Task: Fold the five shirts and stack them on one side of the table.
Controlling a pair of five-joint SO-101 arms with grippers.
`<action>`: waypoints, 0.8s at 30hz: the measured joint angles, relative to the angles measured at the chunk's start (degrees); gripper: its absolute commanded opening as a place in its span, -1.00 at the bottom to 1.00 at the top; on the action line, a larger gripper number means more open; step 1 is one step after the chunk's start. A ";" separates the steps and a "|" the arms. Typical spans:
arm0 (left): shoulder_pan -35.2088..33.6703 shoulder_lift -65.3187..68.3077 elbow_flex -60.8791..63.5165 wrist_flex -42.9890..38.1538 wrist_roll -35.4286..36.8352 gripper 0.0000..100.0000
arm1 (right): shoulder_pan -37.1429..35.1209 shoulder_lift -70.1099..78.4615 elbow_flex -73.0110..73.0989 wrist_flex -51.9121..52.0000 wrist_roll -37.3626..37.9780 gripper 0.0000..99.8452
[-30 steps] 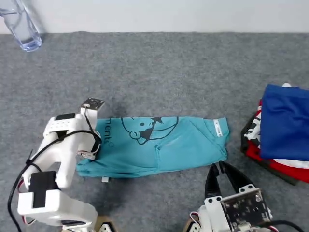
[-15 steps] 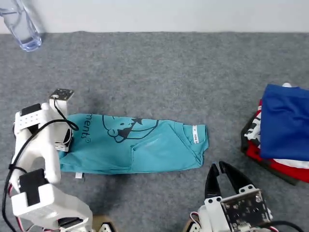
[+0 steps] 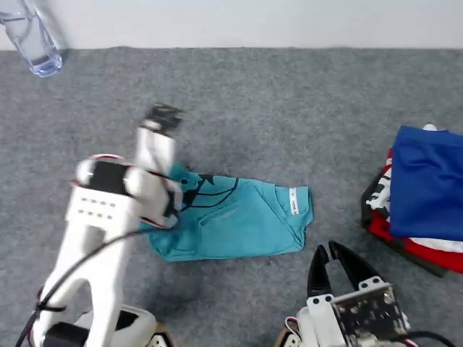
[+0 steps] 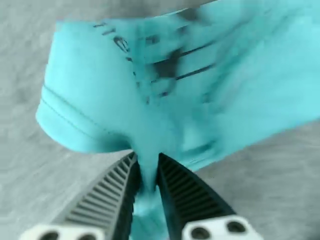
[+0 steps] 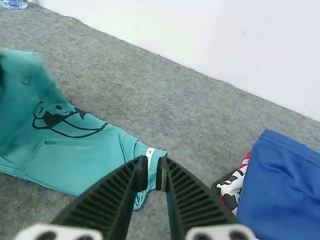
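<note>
A teal shirt (image 3: 239, 220) with a dark print lies in a long folded strip across the grey table (image 3: 289, 108). My left gripper (image 4: 145, 159) is shut on the shirt's left end and holds it raised over the strip, with the cloth (image 4: 150, 90) hanging from the jaws. In the high view that arm (image 3: 116, 195) covers the shirt's left part. My right gripper (image 5: 151, 165) is slightly open and empty and hovers near the table's front edge, short of the shirt's collar end (image 5: 147, 152). It also appears in the high view, the right gripper (image 3: 327, 253).
A stack of folded shirts sits at the right edge, a blue one (image 3: 427, 188) on top and red (image 3: 419, 249) beneath; the blue shirt (image 5: 280, 180) is off to the right of my right gripper, with a clear gap between. A clear plastic bottle (image 3: 32, 40) stands at the back left. A white wall borders the far side.
My left arm first dragged the teal shirt leftward, then lifted its left end and carried it right over the strip. The right arm has not moved.
</note>
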 measured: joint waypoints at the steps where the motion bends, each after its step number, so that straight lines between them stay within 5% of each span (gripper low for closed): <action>1: 3.43 -0.09 0.00 -0.79 1.49 -0.98 | 0.00 0.00 -1.14 0.00 0.00 -0.88; 11: 24.26 10.81 -5.01 -10.29 4.66 -0.98 | 0.00 0.09 -6.07 0.00 0.00 -0.88; 19: 27.96 26.29 -15.12 -10.64 5.10 -0.96 | 0.00 0.09 -6.07 0.00 0.00 -0.88; 24: 29.27 28.92 -17.14 -10.64 5.98 -0.66 | 0.00 0.18 -6.07 0.00 0.00 -0.88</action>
